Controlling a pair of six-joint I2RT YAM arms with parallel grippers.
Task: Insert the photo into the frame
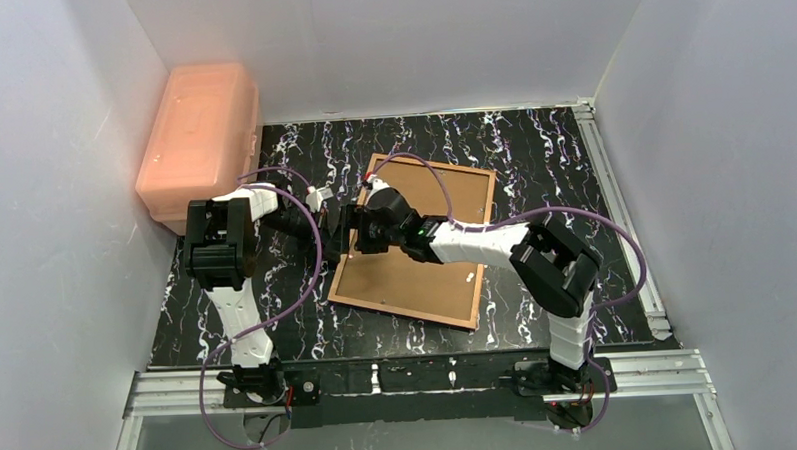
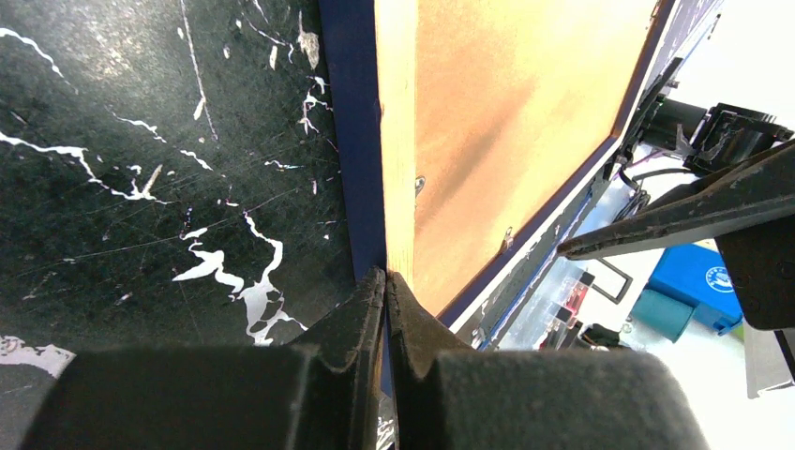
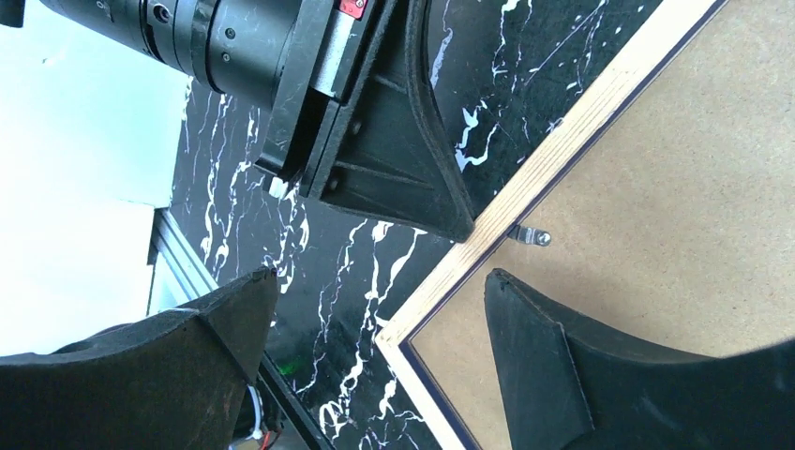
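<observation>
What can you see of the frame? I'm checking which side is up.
The frame lies back up, askew on the black marbled table: pale wood rim, navy outer edge, brown backing board inside, a small metal tab at the rim. The left gripper, shut, touches its left rim; the open right gripper straddles a corner.

Bright even light; left fingers (image 2: 234,394) blurred

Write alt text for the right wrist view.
The open right gripper straddles a corner of the face-down frame on the marbled table. The shut left gripper points its tip at the frame's wooden edge beside a metal clip.
</observation>
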